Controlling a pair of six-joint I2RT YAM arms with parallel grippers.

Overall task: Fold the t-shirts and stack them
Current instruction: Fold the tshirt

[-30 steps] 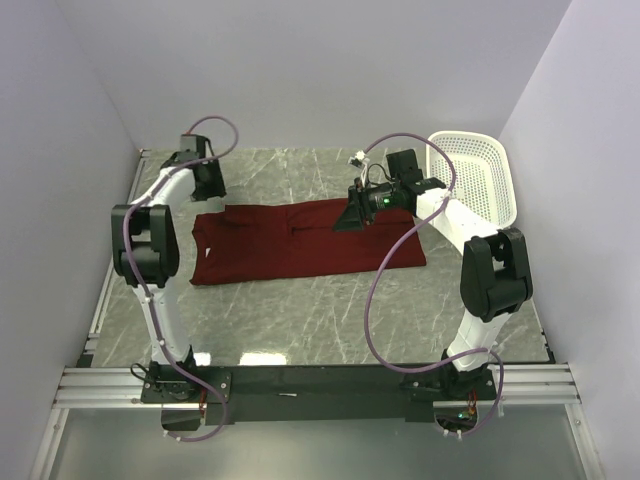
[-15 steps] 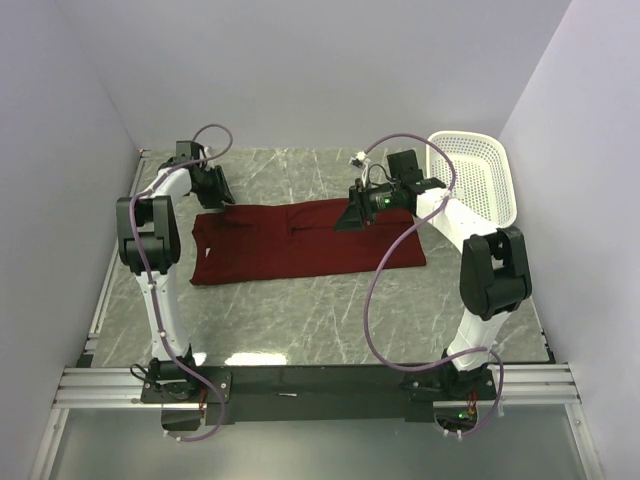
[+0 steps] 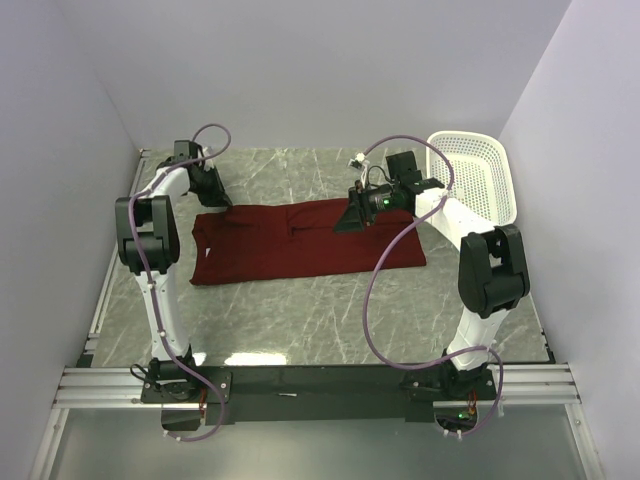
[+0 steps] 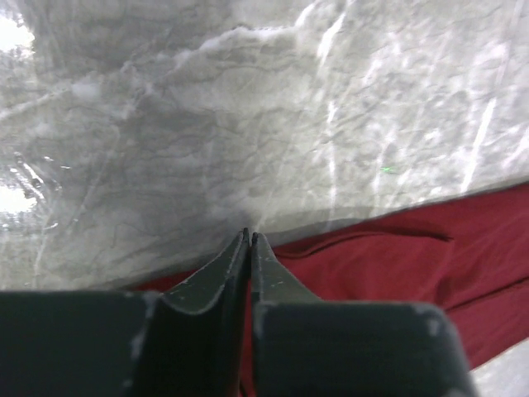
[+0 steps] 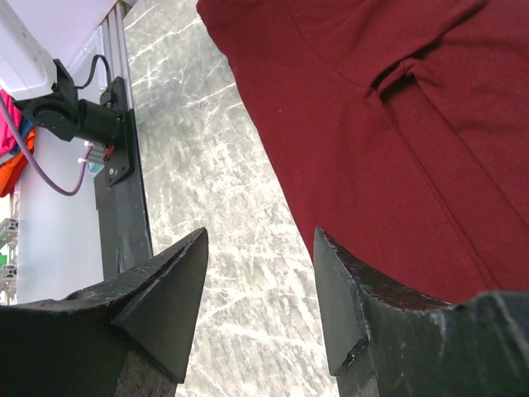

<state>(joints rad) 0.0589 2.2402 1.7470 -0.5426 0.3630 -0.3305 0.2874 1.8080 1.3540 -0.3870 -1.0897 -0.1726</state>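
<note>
The dark red t-shirt [image 3: 300,245] lies spread flat across the middle of the marble table, folded to a long rectangle. My left gripper [image 3: 218,198] is down at the shirt's far left edge. In the left wrist view its fingertips [image 4: 248,236] meet at that edge of the t-shirt [image 4: 388,265], with red cloth showing between the fingers. My right gripper [image 3: 345,222] hovers above the shirt's upper middle. The right wrist view shows it [image 5: 260,236] open with nothing between the fingers, over the line where the t-shirt [image 5: 397,124] meets bare table.
A white mesh basket [image 3: 480,180] stands at the back right corner, beside the right arm. Purple cables loop off both arms. Grey walls close in the table on three sides. The black base rail [image 5: 116,190] runs along the near edge.
My left gripper has swung from behind the shirt down onto its far left edge and closed there. The right arm and the shirt have not moved.
</note>
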